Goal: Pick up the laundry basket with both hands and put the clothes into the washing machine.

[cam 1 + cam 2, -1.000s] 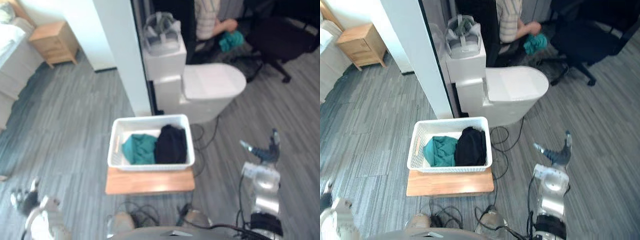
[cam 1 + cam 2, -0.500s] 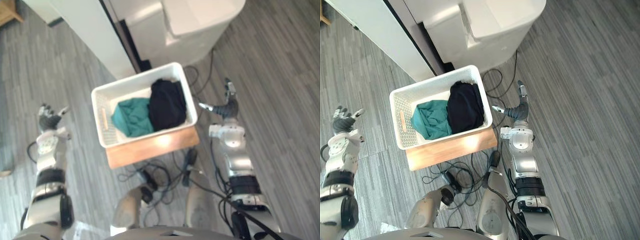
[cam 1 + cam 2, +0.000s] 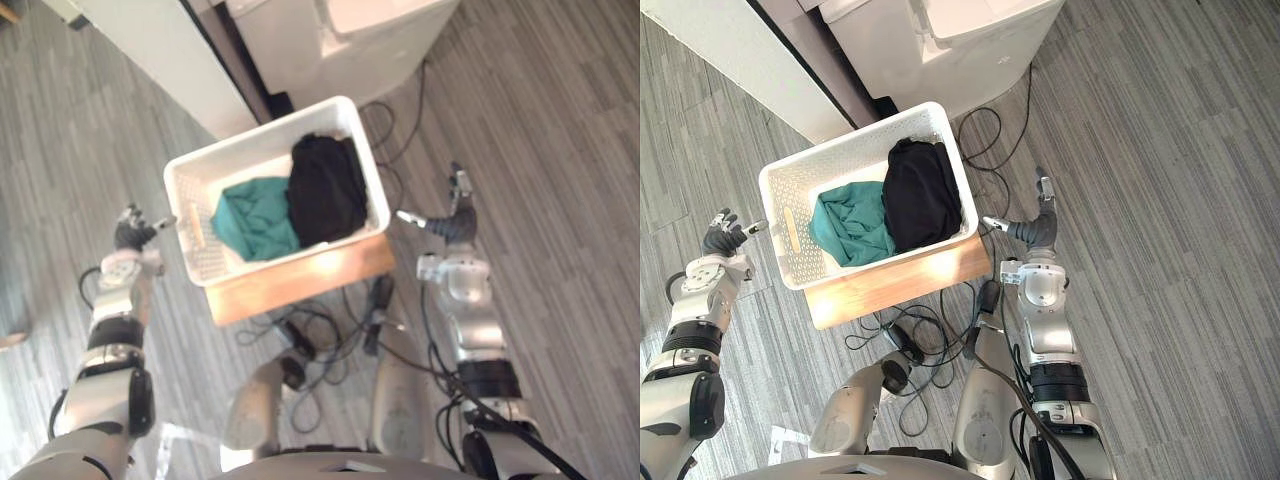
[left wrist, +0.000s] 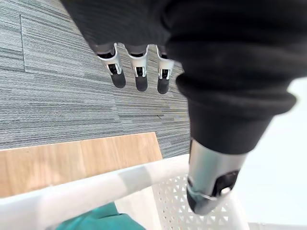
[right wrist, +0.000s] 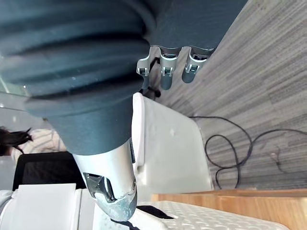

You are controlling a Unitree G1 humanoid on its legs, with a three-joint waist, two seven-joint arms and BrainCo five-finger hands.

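The left hand (image 3: 718, 238) hangs low beside the left short end of the white laundry basket (image 3: 785, 200), its fingers (image 4: 139, 76) straight and spread from the thumb (image 4: 211, 182), holding nothing. The thumb tip reaches toward the basket's rim, but whether it touches cannot be made out. The basket sits at a slant on a pale wooden stool standing on the grey plank floor (image 3: 1160, 150). Inside it, a crumpled teal garment (image 3: 845, 228) lies in the left half, and a black garment (image 3: 922, 195) is heaped against it in the right half, rising toward the rim. Beyond the basket's far side stand a white wall panel (image 3: 730, 50) and, to its right, a white unit (image 3: 960, 35). The right hand (image 3: 1032, 230) is raised just beside the basket's right end, fingers (image 5: 165, 72) straight and pointing away from the robot, thumb (image 5: 112, 187) stuck out toward the basket's corner, empty as well.
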